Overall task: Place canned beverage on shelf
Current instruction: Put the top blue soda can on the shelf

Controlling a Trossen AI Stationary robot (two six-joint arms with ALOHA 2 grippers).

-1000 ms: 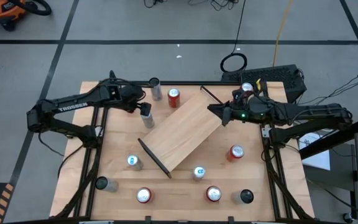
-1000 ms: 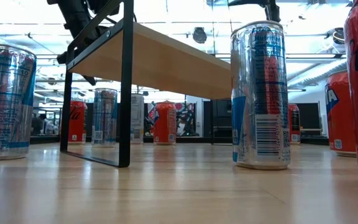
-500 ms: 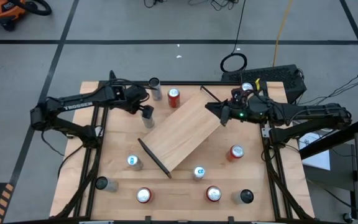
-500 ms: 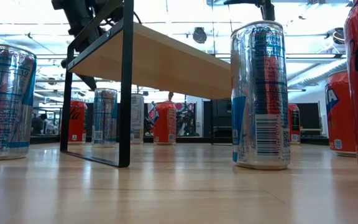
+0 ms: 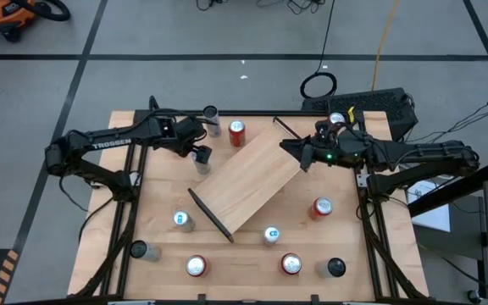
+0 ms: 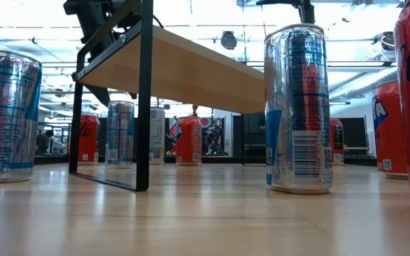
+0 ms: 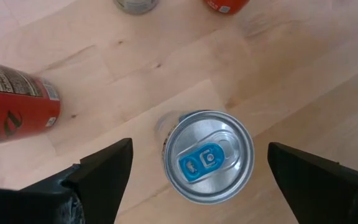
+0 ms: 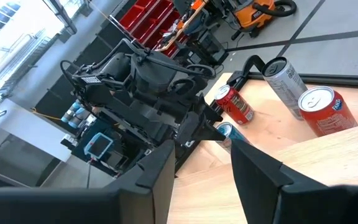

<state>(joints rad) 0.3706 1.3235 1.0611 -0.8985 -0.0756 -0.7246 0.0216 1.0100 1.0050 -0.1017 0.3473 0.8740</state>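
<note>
Left claw [image 7: 194, 171] hangs open over a can [image 7: 209, 155]; an off-centre descent could tip it.

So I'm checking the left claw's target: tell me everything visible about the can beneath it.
The silver can stands upright on the wooden tabletop, beside the shelf. Its top is plain aluminium with a blue pull tab, unopened. The left claw hovers over it, fingers wide on either side, not touching.
</note>
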